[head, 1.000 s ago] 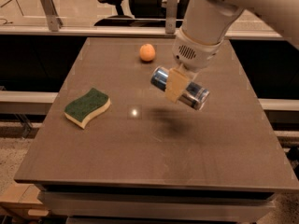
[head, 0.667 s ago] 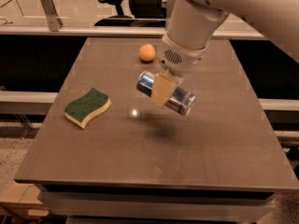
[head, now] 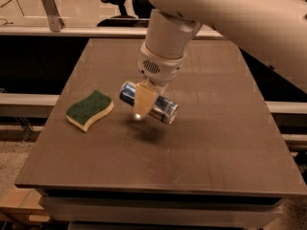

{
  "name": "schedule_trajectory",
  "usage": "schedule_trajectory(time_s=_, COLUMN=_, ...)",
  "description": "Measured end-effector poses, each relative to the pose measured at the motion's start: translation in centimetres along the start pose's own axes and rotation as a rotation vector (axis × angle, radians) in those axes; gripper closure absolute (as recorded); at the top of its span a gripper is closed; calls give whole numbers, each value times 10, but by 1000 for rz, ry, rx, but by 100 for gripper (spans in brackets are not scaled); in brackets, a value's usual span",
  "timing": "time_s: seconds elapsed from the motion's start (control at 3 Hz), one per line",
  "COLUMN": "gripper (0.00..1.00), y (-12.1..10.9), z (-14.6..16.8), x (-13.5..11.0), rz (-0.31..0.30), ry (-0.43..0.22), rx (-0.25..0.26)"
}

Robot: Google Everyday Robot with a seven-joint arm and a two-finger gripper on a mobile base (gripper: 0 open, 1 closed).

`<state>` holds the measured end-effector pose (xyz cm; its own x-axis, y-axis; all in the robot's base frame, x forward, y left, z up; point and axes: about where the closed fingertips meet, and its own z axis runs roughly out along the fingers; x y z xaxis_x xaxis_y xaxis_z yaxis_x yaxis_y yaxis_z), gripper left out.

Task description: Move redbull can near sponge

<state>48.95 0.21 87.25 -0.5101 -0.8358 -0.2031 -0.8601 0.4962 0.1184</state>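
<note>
The redbull can lay on its side in the grip of the end effector, tilted so its right end sat lower than its left; it hung above the middle of the table, with its shadow on the surface just beneath. The end effector was closed around the can's middle, one pale finger crossing the front of it; the white arm came down from the upper right. The sponge lay flat on the table, green side up, to the left of the can, near but apart. An office chair stood beyond the table's far edge.
</note>
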Motion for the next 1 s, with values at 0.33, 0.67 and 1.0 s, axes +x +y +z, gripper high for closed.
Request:
schedule_trajectory(time_s=0.33, gripper=100, y=-9, z=24, x=-12, rz=9, ry=53, rx=-6)
schedule_trajectory(time_s=0.67, gripper=100, y=-18, z=40, x=-20, rz=12, ry=93, rx=-10)
schedule_trajectory(time_s=1.0, gripper=100, y=-27, z=51, x=-28, rz=4, ry=133, rx=-8)
